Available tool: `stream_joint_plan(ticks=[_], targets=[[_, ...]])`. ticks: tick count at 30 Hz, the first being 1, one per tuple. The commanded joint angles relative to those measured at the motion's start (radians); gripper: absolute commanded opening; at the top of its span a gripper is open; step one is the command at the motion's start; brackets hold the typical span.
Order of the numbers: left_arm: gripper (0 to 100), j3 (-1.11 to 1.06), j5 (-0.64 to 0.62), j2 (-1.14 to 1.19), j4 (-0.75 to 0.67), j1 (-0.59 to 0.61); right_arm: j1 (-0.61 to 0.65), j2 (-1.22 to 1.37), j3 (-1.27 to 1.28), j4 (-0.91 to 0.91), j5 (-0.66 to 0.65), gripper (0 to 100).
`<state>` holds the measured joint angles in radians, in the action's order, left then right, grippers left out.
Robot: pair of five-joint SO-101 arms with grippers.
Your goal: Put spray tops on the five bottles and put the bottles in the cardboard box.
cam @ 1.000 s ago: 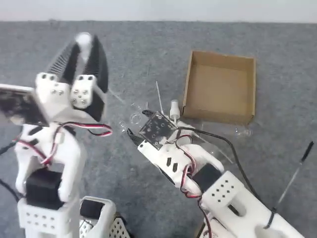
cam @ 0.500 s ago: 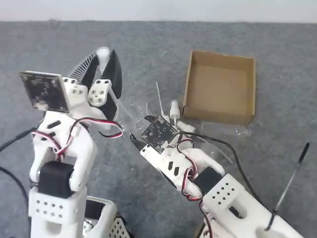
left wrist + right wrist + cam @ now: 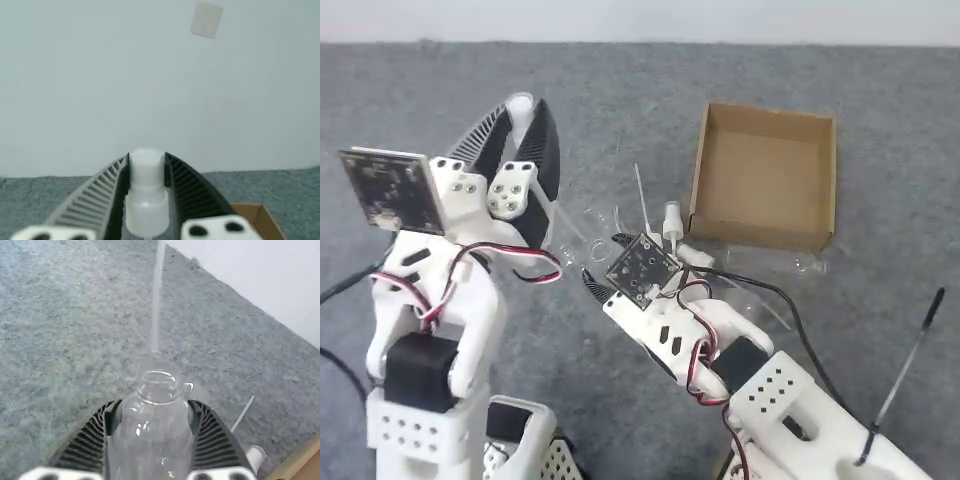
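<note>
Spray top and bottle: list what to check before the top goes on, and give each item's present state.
1. Spray top held in the left gripper: ok, a finger presses each side.
2. Bottle held in the right gripper: ok, clamped between both fingers.
3. Bottle mouth uncapped: ok, the rim is open.
4. Dip tube in line with the mouth: ok in the right wrist view, where it runs down toward the rim.
5. Tube tip inside the mouth: cannot tell.
6. Cardboard box ready to take the bottle: ok, it is open with nothing inside.
</note>
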<state>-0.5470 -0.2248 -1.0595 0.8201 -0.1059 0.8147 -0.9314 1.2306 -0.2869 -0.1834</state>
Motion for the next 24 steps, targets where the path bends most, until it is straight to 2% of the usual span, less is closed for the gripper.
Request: stream_joint_plan(ticks=[1,6,11,24], targets=[[1,0.041,-0.014,-0.015,-0.031,-0.035,0.001,-0.033,-0.009,0.028,0.012,0.6],[1,-0.041,-0.012,-0.017,-0.025,-0.109,0.002,-0.035,-0.009,0.027,0.012,0.6],[1,-0.148,-0.009,-0.025,-0.057,-0.109,0.002,-0.041,-0.008,0.027,0.012,0.6],[1,-0.237,-0.009,-0.026,-0.04,-0.118,0.001,-0.042,0.026,0.064,0.011,0.6]])
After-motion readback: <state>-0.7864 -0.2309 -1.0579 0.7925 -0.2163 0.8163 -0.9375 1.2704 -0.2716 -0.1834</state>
